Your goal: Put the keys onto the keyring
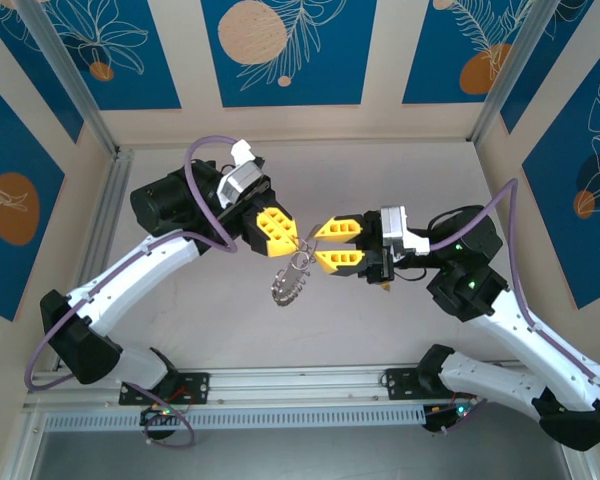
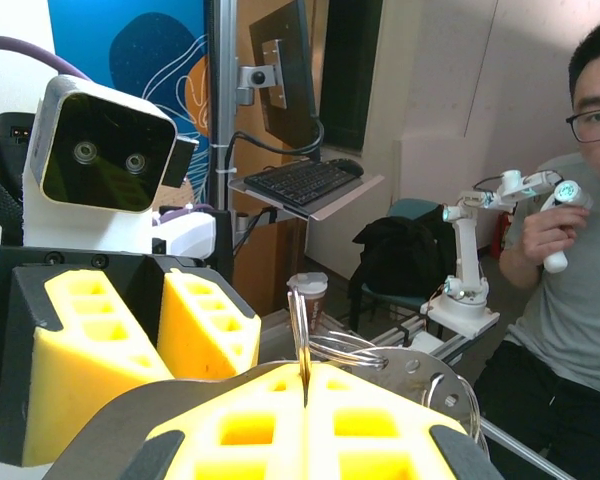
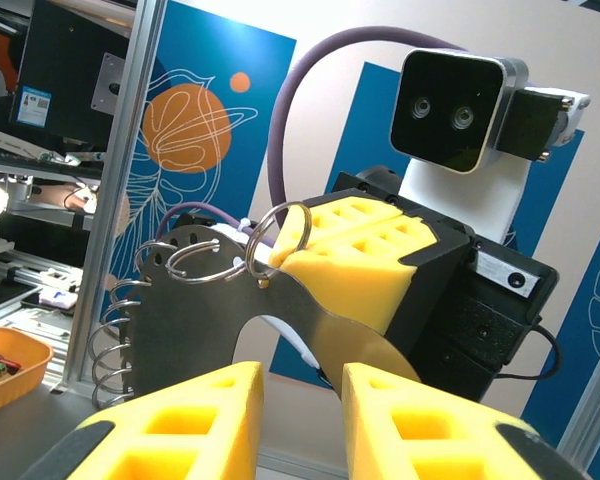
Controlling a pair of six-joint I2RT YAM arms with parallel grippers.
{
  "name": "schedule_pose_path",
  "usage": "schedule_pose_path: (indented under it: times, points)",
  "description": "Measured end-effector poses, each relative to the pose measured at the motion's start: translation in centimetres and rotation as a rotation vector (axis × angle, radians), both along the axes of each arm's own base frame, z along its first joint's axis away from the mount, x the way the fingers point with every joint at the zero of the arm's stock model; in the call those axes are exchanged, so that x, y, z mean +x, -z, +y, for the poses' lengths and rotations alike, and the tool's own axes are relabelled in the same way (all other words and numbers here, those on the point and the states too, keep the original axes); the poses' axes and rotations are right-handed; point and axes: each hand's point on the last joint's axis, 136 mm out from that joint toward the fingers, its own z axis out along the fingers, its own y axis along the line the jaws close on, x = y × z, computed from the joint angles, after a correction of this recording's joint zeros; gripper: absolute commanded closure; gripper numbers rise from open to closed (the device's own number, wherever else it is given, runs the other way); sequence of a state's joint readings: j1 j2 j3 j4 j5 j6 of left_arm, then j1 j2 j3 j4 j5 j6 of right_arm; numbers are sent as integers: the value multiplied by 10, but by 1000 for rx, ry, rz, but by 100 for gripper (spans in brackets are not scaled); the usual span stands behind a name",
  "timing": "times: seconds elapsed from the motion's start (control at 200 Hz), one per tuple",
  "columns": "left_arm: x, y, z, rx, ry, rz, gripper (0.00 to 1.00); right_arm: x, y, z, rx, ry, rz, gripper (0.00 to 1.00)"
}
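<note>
The left claw point(image 1: 290, 234) hangs over the middle of the tabletop point(image 1: 400, 340), well apart from every edge, its yellow fingers point(image 3: 360, 250) pressed together on the keyring point(image 2: 300, 335), a thin round ring pinched edge-on between the tips. A flat grey metal plate point(image 3: 190, 320) with an arched cut-out hangs tilted from that ring, with wire loops point(image 3: 115, 330) strung along its outer edge. Just beside it, toward the right edge, the right claw point(image 1: 320, 246) faces the left one with its fingers apart and the plate's end near the tips.
</note>
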State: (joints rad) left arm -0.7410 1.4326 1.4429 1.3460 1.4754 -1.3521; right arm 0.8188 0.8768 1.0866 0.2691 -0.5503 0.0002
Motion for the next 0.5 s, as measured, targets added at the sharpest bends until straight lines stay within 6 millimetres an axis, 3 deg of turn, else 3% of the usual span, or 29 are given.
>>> schedule_pose_path:
  times: [0.495]
  points:
    - [3, 8, -1, 27, 6, -22, 100, -7, -7, 6, 5, -35, -4, 74]
